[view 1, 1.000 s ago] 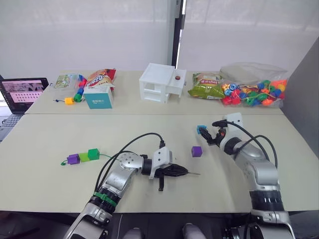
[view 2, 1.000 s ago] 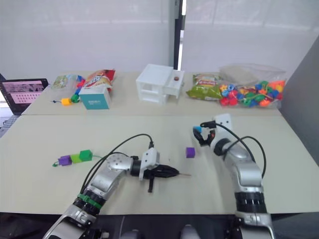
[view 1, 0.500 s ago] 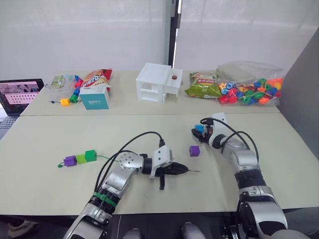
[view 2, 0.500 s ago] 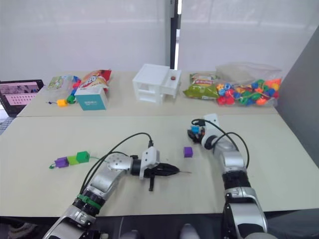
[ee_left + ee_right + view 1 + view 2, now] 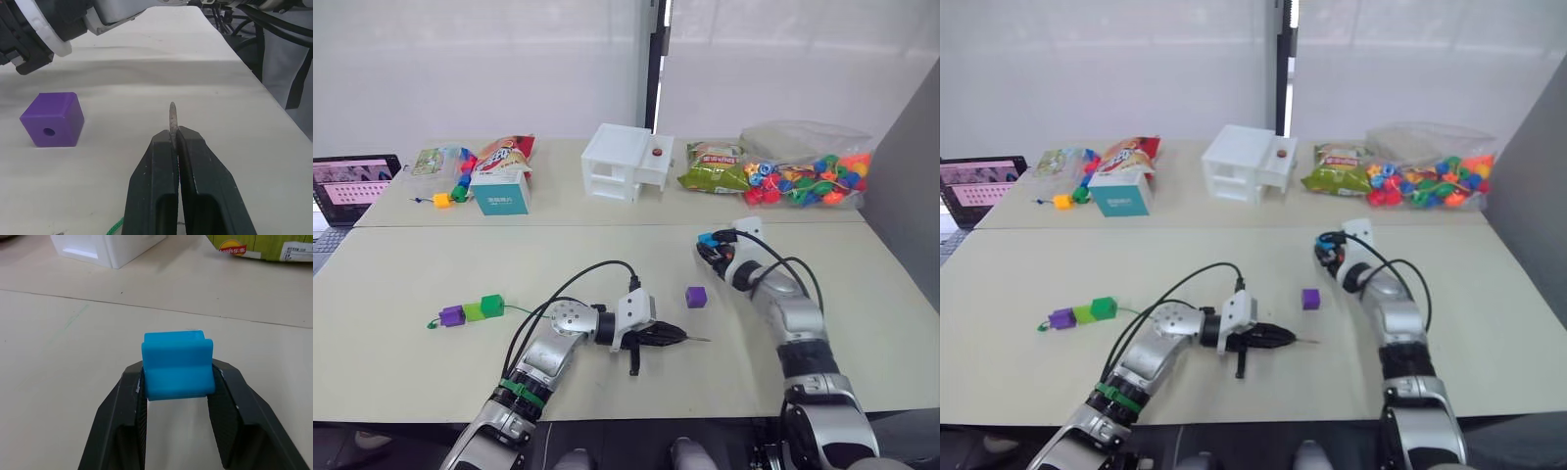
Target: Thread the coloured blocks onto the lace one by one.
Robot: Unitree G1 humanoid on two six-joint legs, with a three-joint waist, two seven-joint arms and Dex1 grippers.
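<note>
Colour inventory: blocks and lace

Blue block (image 5: 178, 364); loose purple block (image 5: 52, 119); threaded purple (image 5: 451, 315), light green (image 5: 473, 311) and dark green (image 5: 492, 305) blocks; green lace (image 5: 524, 310) with dark tip (image 5: 172, 119); black fingers (image 5: 128, 431).

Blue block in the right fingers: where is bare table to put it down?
Bare table lies between the threaded blocks and the teal box, also right of the right gripper. Crowded: around the purple block and lace tip.
</note>
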